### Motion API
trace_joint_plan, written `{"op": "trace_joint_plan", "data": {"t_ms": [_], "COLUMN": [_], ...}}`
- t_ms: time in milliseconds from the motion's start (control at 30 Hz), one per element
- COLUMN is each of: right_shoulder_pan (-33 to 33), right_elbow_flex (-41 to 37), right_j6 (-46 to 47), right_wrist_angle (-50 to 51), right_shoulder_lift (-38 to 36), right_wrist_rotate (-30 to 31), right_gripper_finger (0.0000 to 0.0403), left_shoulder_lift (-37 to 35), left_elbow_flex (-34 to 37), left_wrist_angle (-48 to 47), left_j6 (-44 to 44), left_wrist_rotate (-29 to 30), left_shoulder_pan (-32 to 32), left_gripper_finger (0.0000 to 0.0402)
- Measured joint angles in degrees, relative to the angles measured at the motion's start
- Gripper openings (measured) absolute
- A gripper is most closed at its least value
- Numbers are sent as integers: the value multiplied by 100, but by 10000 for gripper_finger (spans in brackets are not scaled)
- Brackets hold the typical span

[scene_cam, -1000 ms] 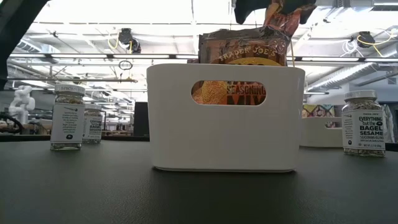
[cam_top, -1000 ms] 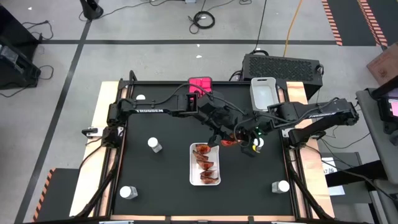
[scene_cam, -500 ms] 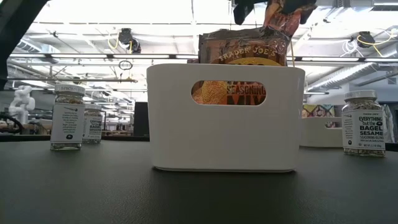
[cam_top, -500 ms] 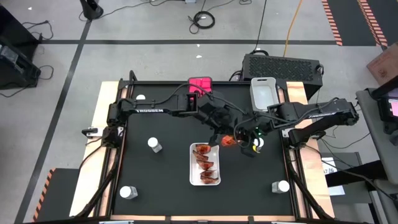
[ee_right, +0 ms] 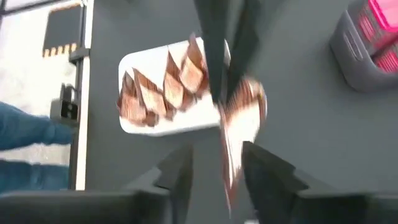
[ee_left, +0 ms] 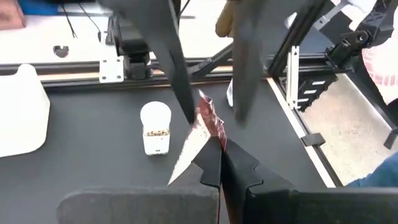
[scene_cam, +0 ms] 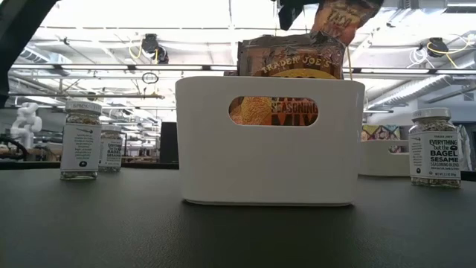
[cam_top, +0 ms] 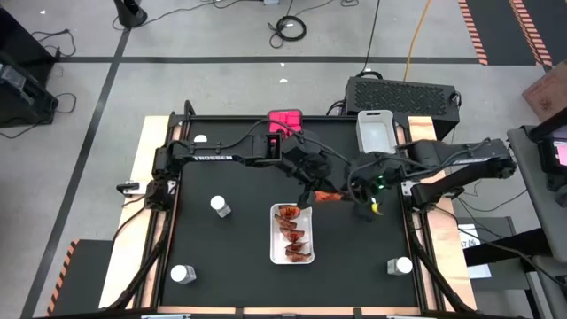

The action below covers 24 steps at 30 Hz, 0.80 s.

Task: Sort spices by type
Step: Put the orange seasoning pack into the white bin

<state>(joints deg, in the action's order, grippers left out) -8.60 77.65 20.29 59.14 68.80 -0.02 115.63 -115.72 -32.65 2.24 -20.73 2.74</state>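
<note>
A crinkly red-orange packet point(cam_top: 329, 196) hangs in the air over the table's middle, just past the far right corner of the white tray point(cam_top: 274, 239). My left gripper point(cam_top: 312, 193) is shut on it. My right gripper point(cam_top: 354, 191) is open just to the packet's right. Its fingers flank the packet's other end point(ee_right: 244, 115) without touching it. Several more packets stand in the tray point(scene_cam: 223, 164), below the held packet point(scene_cam: 343, 13). Clear jars with white caps point(cam_top: 220, 206) point(cam_top: 183, 274) point(cam_top: 401, 265) stand on the black table. My left gripper point(ee_left: 219, 163) pinches the packet between its two fingers at the end nearest it point(ee_left: 213, 138). The fingers come from the table's left, slanting down. The packet sticks out ahead of them on edge toward the right arm, lifted clear of table and tray.
A grey bin with bright pink boxes point(cam_top: 285, 121) sits at the far edge. A pale empty bin point(cam_top: 376, 133) stands at the far right. Another jar point(ee_left: 155, 127) stands on the table below my right gripper. Black table lies open at left and near right.
My right gripper has let go of the packet and drawn back a little toward the table's right edge and up. The packet stays in the air in my left gripper, now stretched out flatter than before.
</note>
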Motion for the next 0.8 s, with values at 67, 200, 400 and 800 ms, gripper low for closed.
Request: {"op": "trace_joint_plan", "data": {"t_ms": [67,200,400,800], "right_shoulder_pan": [0,-17,-178,-368], "right_elbow_flex": [38,39,-187,-1382], "right_j6": [41,319,822,1852], "right_wrist_angle": [365,921,927,130], "right_shoulder_lift": [-186,-639,-1471,-2665], "right_wrist_rotate": [-2,15,646,925], "right_gripper_finger": [154,195,220,217], "left_shoulder_lift": [-19,-218,-413,-1813], "left_elbow_flex": [0,0,0,1936], "left_wrist_angle": [-129,-665,-1003,1252], "left_j6": [5,280,612,53], "left_wrist_rotate": [-1,-126,-399,-624], "left_shoulder_pan": [9,20,0,17], "left_gripper_finger": [1,1,1,0]}}
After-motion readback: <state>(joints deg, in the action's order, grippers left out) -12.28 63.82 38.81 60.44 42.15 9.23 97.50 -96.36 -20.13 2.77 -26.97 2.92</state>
